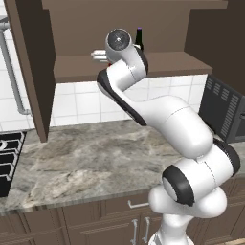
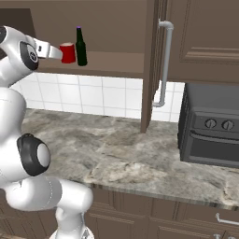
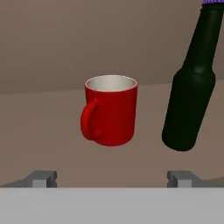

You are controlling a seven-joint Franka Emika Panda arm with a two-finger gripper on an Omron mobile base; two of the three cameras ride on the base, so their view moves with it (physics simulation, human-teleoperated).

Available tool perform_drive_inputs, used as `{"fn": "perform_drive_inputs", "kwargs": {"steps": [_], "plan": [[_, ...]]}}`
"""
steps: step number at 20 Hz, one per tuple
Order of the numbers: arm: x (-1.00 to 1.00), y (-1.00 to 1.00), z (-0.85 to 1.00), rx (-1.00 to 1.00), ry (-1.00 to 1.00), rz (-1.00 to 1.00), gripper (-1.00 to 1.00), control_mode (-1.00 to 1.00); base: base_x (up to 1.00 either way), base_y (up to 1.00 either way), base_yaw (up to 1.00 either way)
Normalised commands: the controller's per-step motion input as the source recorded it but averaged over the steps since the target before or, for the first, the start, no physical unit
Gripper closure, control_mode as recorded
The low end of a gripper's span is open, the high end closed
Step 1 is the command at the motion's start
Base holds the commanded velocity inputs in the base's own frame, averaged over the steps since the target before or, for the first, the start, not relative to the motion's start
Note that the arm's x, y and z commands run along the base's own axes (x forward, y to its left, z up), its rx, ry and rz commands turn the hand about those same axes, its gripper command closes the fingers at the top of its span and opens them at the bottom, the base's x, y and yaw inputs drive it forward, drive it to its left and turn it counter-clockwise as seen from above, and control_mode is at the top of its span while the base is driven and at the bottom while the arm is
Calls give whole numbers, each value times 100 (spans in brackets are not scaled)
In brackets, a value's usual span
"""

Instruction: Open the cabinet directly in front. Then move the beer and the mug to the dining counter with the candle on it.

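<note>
Cabinet doors are open, so the step in hand is reaching for the mug on the shelf, beer just beside it on the right. Gripper is wide and empty, lined up short of the mug. Next move is probably straight in and close; little room beside the bottle, shelf edge below.

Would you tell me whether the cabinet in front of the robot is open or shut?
Open: both cabinet doors are swung out, exposing the mug and beer on its shelf.
</note>
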Motion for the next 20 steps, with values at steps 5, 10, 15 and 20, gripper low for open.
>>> {"fn": "perform_drive_inputs", "kwargs": {"steps": [5, 10, 15, 20], "plan": [[5, 3, 0, -1, 12, 0, -100, -100, 0, 0, 0], [0, 1, 0, -1, 3, 0, -100, -100, 0, 0, 0], [0, 0, -2, -3, -4, 0, -100, -100, 0, 0, 0], [13, 3, -10, -5, -10, 0, -100, -100, 0, 0, 0]]}}
